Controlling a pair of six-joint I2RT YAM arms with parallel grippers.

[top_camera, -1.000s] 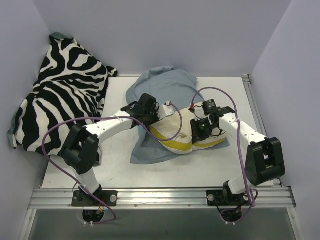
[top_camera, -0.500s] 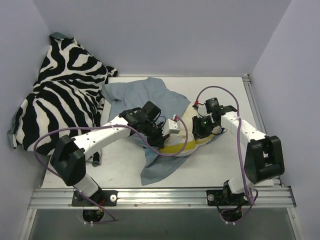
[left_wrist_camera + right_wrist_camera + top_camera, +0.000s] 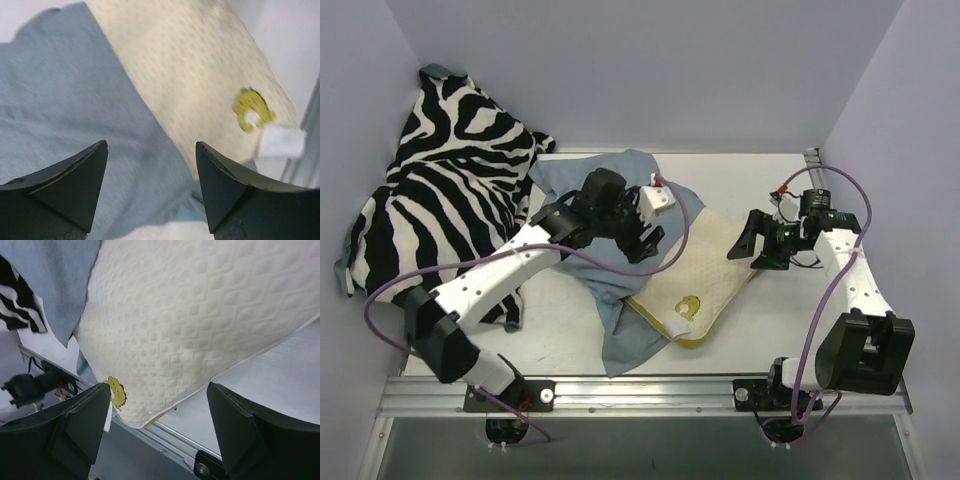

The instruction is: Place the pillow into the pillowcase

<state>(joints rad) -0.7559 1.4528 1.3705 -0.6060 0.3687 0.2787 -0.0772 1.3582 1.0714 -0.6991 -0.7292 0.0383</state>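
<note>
The cream, bumpy pillow [image 3: 705,275] lies flat at the table's middle, its yellow mark [image 3: 687,305] near the front corner. The crumpled grey-blue pillowcase [image 3: 610,310] spreads along its left side, from the back to the table's front. My left gripper [image 3: 647,240] hovers open over the seam between the two, holding nothing; its wrist view shows the pillowcase [image 3: 65,100], the pillow [image 3: 200,65] and the left gripper [image 3: 151,145]. My right gripper [image 3: 748,252] stands open just off the pillow's right corner. In the right wrist view the right gripper [image 3: 159,385] is empty above the pillow [image 3: 200,315].
A black-and-white zebra-print cloth [image 3: 440,200] is heaped at the left, partly up the wall. A metal rail [image 3: 640,395] runs along the front edge and another down the right side [image 3: 825,205]. Walls close in the back and both sides.
Both grippers opened and let go. The pillow now lies flat. The right arm pulled back to the right; the left gripper rose.
</note>
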